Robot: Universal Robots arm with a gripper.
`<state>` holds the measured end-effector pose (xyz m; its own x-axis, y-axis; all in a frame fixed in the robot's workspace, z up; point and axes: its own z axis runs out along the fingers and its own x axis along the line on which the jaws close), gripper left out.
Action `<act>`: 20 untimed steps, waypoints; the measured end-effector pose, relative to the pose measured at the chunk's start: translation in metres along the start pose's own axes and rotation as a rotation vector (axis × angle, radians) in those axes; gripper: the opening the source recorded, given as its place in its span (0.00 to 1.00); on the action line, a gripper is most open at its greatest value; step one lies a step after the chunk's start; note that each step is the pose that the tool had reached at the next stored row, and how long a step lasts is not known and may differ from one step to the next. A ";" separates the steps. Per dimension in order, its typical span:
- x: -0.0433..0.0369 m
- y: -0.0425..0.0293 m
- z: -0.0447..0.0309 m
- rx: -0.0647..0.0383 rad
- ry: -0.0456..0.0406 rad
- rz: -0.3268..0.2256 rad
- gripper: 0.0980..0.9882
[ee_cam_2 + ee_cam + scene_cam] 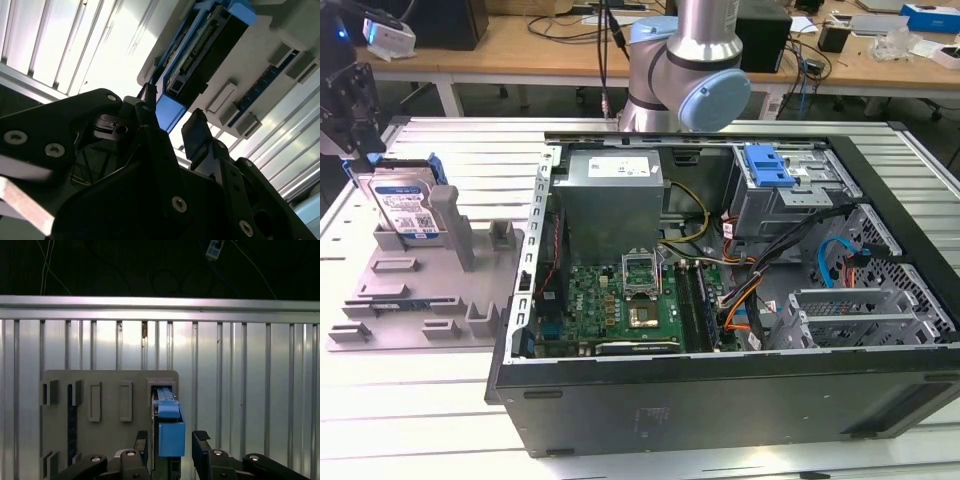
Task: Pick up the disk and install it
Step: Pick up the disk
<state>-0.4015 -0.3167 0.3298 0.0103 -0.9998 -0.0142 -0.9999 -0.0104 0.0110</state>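
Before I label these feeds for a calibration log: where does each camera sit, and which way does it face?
Exterior view: off the arm, above the table, looking down on the computer case and grey holder; arm and gripper show.
First wrist view: at the wrist, facing down past the gripper fingers onto the disk.
Second wrist view: at the wrist, facing obliquely past the gripper toward the disk.
Shared: both wrist views show the open gripper straddling the disk.

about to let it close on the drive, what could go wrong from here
The gripper is open with the disk nearer one finger than the other, so closing may shove it sideways in the grey holder. The disk stands on edge in a slot; a tilted lift could jam it or drag the holder along.
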 end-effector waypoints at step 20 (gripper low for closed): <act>0.0012 -0.0002 0.0128 0.000 0.0000 0.000 0.43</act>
<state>-0.4014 -0.3178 0.3171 0.0098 -0.9999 -0.0143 -0.9999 -0.0099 0.0111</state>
